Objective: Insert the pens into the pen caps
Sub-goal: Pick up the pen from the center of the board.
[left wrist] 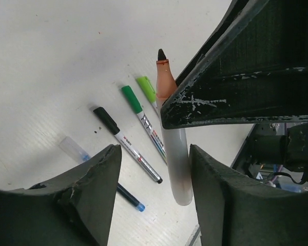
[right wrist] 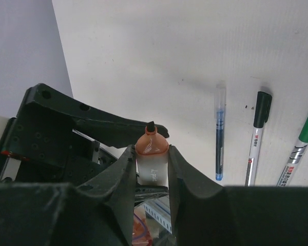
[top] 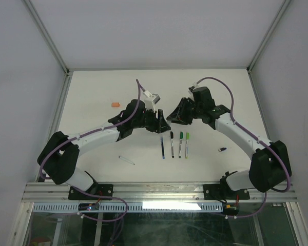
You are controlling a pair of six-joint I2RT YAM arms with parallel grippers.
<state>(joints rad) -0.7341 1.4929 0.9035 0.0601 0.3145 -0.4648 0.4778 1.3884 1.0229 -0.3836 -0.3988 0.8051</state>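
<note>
My right gripper (right wrist: 151,154) is shut on a thick clear pen (right wrist: 153,166) with an orange tip, held in the air above the table centre. Its rear end (left wrist: 177,169) hangs between the open jaws of my left gripper (left wrist: 154,154), close to the right finger, with a wide gap on the other side. Both grippers meet at the middle in the top view, left (top: 158,122) and right (top: 170,117). An orange cap (top: 114,104) lies far left. Below lie a blue pen (left wrist: 127,197) and pens capped black (left wrist: 126,143), dark green (left wrist: 141,118) and light green (left wrist: 146,88).
A small clear stick (top: 126,160) lies near the left front. A small dark cap (top: 222,149) lies at the right front. White walls close the table on three sides. The right gripper's finger (left wrist: 236,77) fills the upper right of the left wrist view.
</note>
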